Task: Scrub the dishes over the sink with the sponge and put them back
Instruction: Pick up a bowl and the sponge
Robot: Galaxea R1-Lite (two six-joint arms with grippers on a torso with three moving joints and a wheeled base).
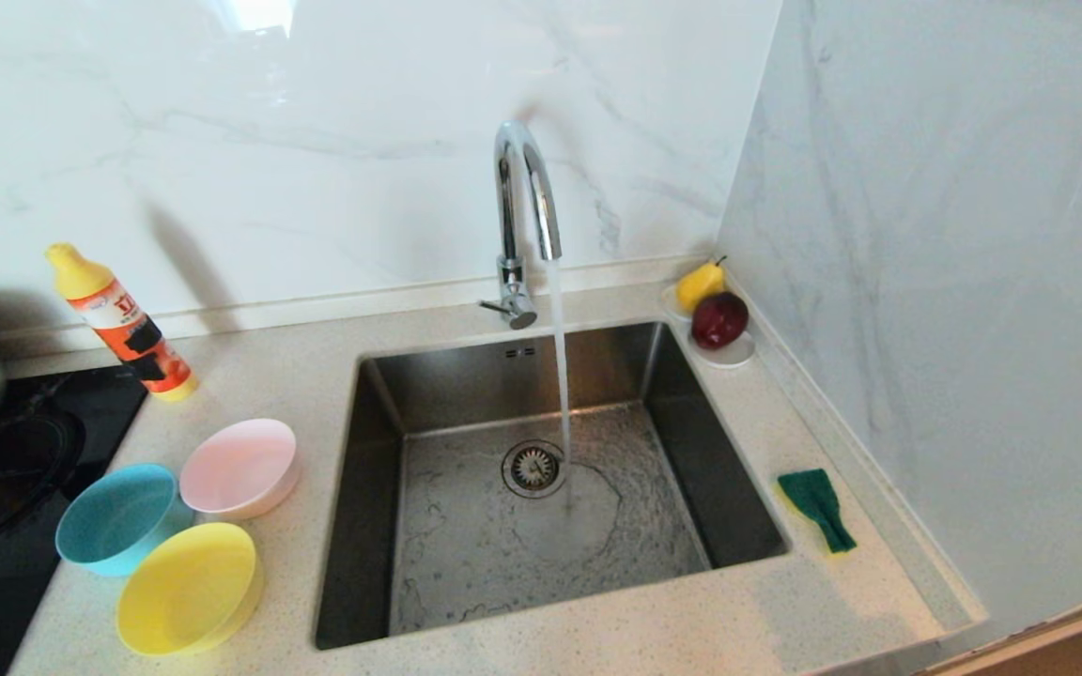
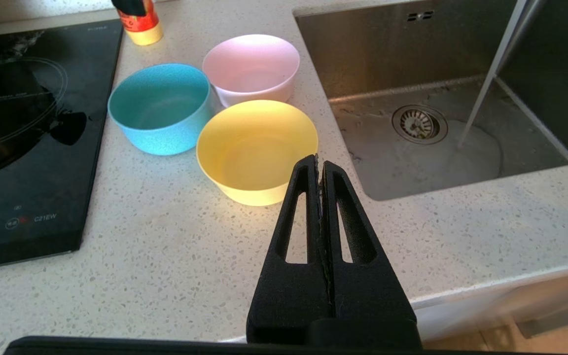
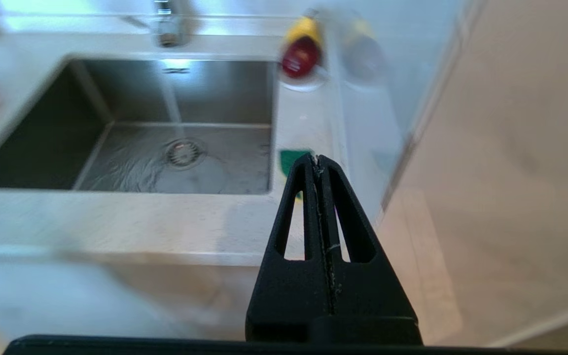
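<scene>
The sink lay ahead of both grippers, water running into it. The three bowls sat just beyond the left gripper, which was closed and empty; light, stiff plastic, probably best pinched at the rim. The sponge, soft and squashy, lay just past the closed, empty right gripper.

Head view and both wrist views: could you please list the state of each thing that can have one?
faucet: running into the sink
pink bowl: upright, empty
blue bowl: upright, empty
yellow bowl: upright, empty
sponge: lying on the counter, green face up
left gripper: fingers shut, empty
right gripper: fingers shut, empty
</scene>
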